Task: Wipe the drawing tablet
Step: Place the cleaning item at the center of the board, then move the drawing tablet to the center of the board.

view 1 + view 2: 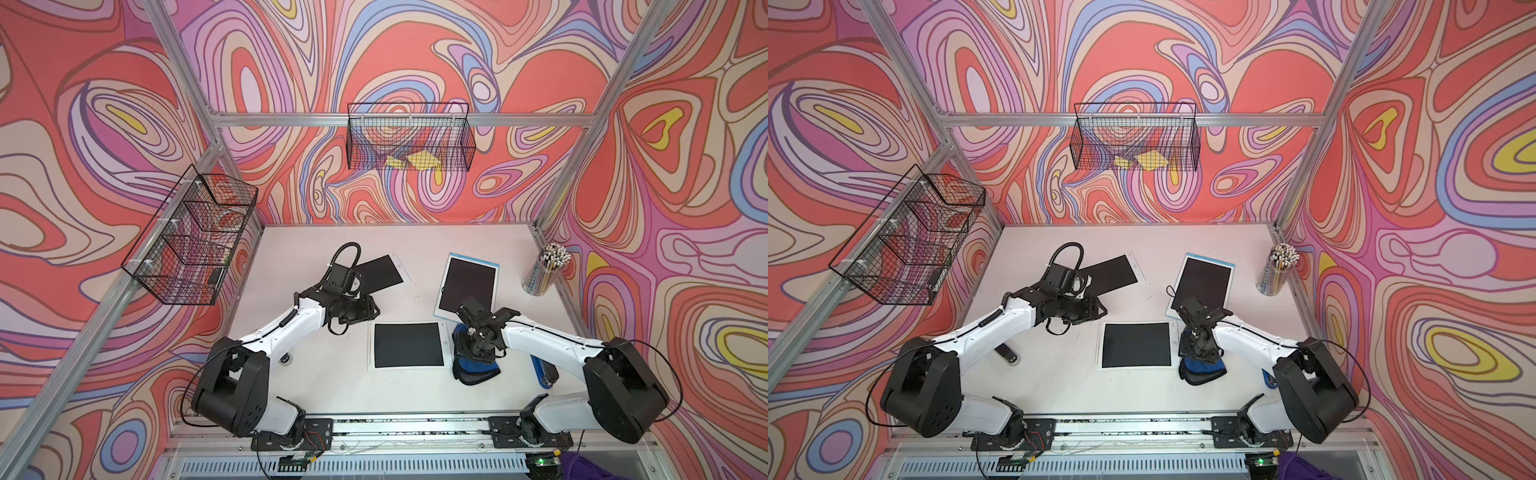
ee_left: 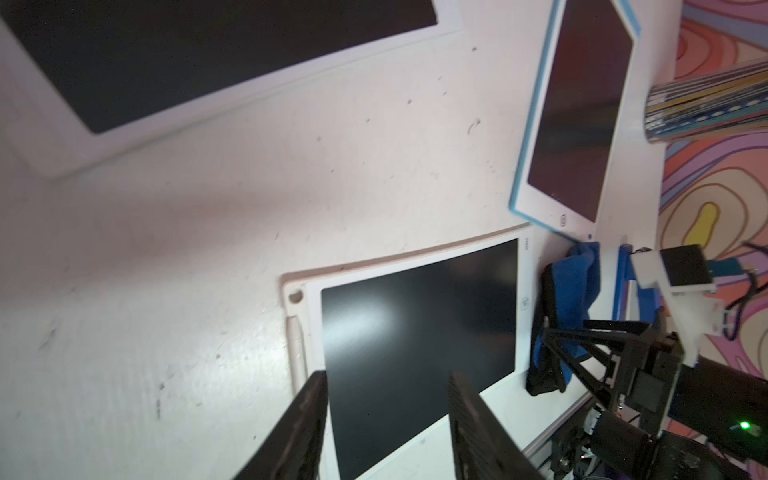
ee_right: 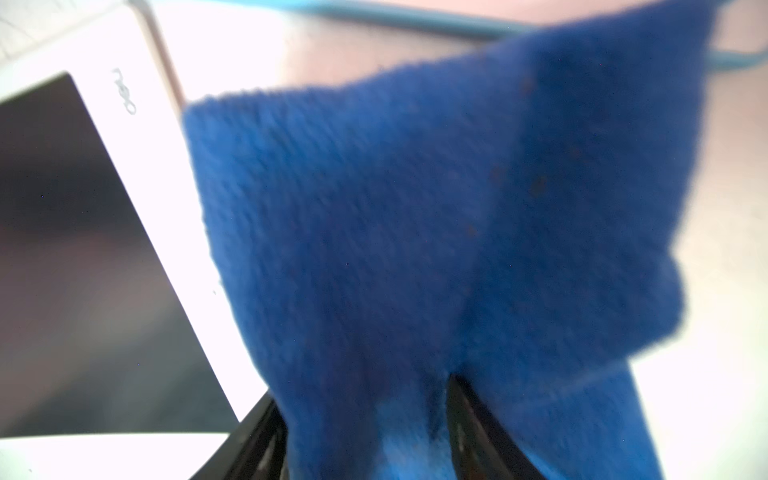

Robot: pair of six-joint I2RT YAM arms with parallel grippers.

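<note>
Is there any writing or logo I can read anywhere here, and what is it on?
Grey logo on the border of the white-framed, black-screened drawing tablet: stylised letters, too blurred to read.
Tiny blue mark at that tablet's corner: too small to read.
Nothing else legible.

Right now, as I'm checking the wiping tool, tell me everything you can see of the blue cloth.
The blue cloth is soft, fuzzy, terry-like fabric with a dark edge, bunched and folded rather than spread. It lies on the white table just beside the near tablet's right side, between the open fingers of the right gripper, which comes down from above.
</note>
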